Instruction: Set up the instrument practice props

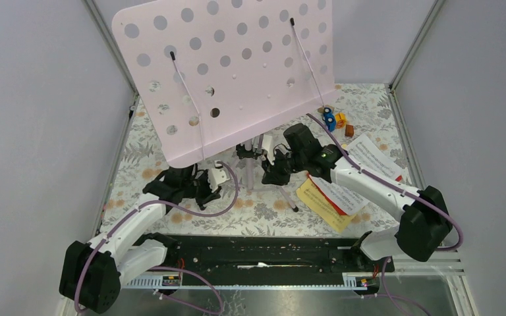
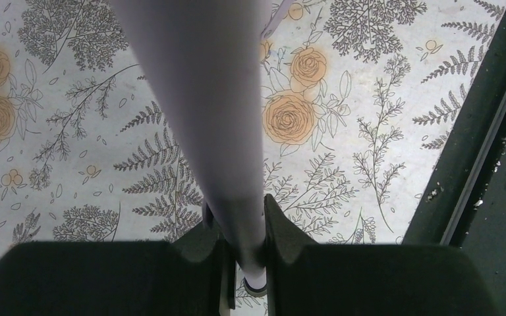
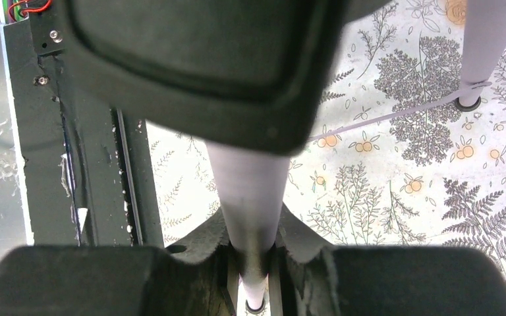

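Note:
The pale pink perforated panel (image 1: 230, 66) stands tilted at the back on the lilac tripod (image 1: 252, 150) with black joints. My left gripper (image 1: 211, 186) is shut on one lilac tripod leg (image 2: 204, 118); the leg runs between the jaws (image 2: 244, 230) down to its black foot. My right gripper (image 1: 271, 172) is shut on another tripod leg (image 3: 250, 191) just below a black joint (image 3: 197, 66); in that view the gripper (image 3: 253, 260) squeezes the tube. White (image 1: 369, 158), yellow (image 1: 321, 201) and red-edged sheet-music pages lie right of the tripod, under my right arm.
Orange-yellow and blue toy blocks (image 1: 337, 120) and a small brown cylinder (image 1: 349, 130) sit at the back right. A third tripod leg with a black foot (image 3: 468, 103) rests on the floral cloth (image 1: 257, 210). The black base rail (image 1: 270, 253) runs along the near edge. Grey walls close both sides.

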Motion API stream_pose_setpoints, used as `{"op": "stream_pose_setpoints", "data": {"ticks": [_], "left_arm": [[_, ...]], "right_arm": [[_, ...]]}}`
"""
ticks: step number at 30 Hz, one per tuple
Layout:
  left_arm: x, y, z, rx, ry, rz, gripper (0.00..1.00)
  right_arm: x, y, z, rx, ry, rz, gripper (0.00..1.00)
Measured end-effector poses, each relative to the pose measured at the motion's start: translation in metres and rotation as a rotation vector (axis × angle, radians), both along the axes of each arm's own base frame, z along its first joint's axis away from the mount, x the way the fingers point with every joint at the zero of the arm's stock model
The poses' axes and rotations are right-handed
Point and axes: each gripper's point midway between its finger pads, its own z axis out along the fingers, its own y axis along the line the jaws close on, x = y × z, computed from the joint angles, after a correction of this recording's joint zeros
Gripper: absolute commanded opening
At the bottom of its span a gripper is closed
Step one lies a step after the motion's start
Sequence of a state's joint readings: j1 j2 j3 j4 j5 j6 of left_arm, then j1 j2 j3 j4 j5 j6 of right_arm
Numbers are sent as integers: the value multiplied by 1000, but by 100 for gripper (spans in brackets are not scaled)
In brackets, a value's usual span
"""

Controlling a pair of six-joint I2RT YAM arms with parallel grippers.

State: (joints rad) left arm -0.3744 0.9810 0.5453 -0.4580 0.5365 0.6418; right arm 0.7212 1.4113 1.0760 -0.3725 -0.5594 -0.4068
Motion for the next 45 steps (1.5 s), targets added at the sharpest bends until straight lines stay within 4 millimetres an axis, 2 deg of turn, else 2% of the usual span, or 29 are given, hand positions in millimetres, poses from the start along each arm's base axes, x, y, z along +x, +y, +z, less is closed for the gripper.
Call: {"op": "stream_pose_setpoints", "data": {"ticks": [2, 4, 9, 13, 15, 18, 26, 33, 38, 45], "left_arm": [[-2, 1, -1, -1, -6, -11, 2], [-2, 1, -2, -2, -12, -17, 11], [-2, 2, -3, 14, -39, -57, 52], [-15, 24, -21, 126, 20, -67, 73], [-17, 26, -20, 138, 37, -70, 75], [-7, 22, -2, 115, 17, -64, 75], [53, 19, 90, -113, -172, 32, 72], [85, 0, 145, -284, -229, -2, 72], [100, -10, 161, -331, -239, -31, 73], [101, -27, 172, -357, -262, -116, 73]], "right_arm": [[-1, 1, 0, 7, -9, 5, 0], [-2, 2, -1, 12, -13, 10, 0], [-2, 3, 0, 15, -20, 20, 0], [3, 0, 2, 21, -21, 2, 0], [4, 0, 2, 21, -17, 2, 0], [3, 0, 2, 21, -12, 25, 0], [2, -2, 2, -10, -17, 96, 0], [15, -2, 3, -17, -49, 167, 0], [23, 1, 3, -15, -52, 217, 0], [37, 5, 3, -10, -37, 301, 0]]}}
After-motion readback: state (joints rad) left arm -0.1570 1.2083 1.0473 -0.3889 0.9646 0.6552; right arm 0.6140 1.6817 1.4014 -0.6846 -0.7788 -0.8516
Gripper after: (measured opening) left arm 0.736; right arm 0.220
